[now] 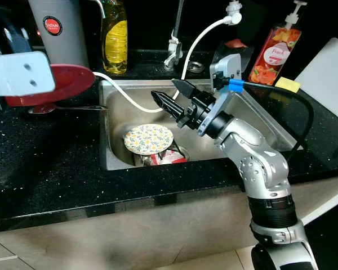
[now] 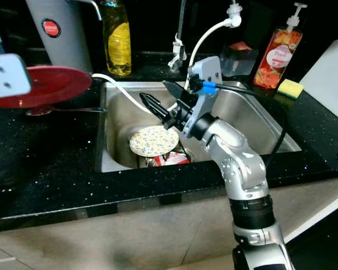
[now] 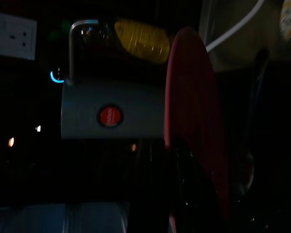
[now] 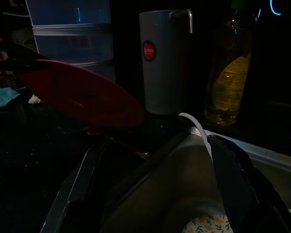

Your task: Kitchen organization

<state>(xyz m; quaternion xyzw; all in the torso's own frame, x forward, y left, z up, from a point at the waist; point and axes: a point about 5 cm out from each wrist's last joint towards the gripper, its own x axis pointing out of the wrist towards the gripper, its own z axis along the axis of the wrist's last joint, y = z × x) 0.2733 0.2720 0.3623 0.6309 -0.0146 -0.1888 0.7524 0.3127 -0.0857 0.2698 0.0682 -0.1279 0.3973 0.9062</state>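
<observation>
Dishes are seen from the head views: a red plate [image 1: 56, 83] is held over the table [image 1: 45, 163] at the left end effector [image 1: 14, 76], whose grip cannot be told, while a floral plate [image 1: 149, 139] is left in the sink [image 1: 115, 121]. From the right wrist view, the right end effector [image 4: 160, 194] is shown spread open and empty above the basin. Most sorting is judged undone.

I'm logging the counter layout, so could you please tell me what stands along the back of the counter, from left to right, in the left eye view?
Grey canister with the red label → yellow liquid bottle → tap → red pump bottle → yellow sponge → white board.
</observation>
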